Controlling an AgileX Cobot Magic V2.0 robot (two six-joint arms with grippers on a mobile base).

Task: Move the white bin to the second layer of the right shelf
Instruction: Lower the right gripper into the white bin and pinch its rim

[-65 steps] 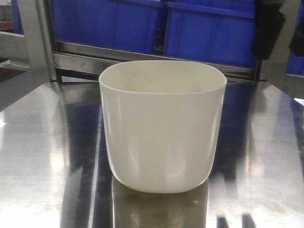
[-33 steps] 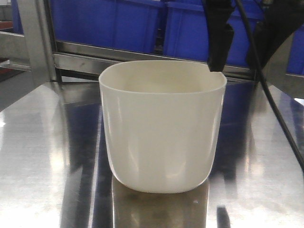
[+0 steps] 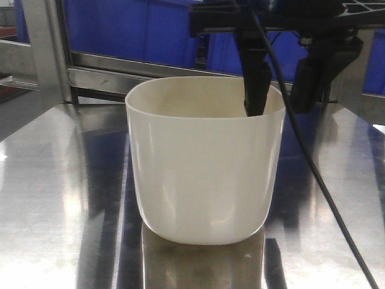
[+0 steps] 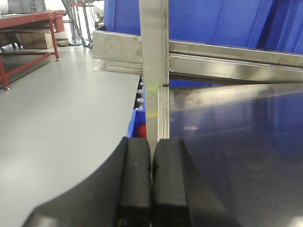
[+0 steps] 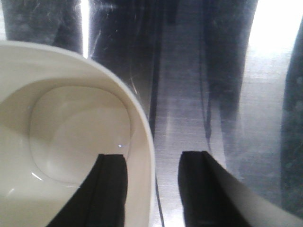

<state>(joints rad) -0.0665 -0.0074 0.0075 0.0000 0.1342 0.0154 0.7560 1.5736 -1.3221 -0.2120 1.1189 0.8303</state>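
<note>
1. Surface (image 3: 54,198): flat polished steel. It carries the bin and mirrors the blue behind it.
2. Crates (image 3: 138,30): blue, racked behind the surface in a steel frame (image 3: 42,54). They are not the task's thing.
3. Bin (image 3: 204,174): cream-white, upright, mouth up and empty. It stands on the surface, mid-view, well in front of the frame's rail. Its base meets its own reflection, so it is judged not yet lifted. The target shelf level cannot be made out in these views.
4. Right fingers (image 5: 111,189): apart, astride the bin's wall on the robot's right. One is inside the mouth and the other outside, over bare surface. The bin has no handles, so pinching the wall is judged the intended hold. Closing on the wall looks like the step in hand. Whether either finger touches the wall cannot be told.
5. Left fingers (image 4: 137,179): pressed together with nothing between them. They sit at the surface's edge beside a frame post. The bin does not show in this view, so they are probably parked to leave the right arm room.
6. Cable (image 3: 313,174): black, trailing from the right arm across the front view. Its slack might brush the rim during a lift.
</note>
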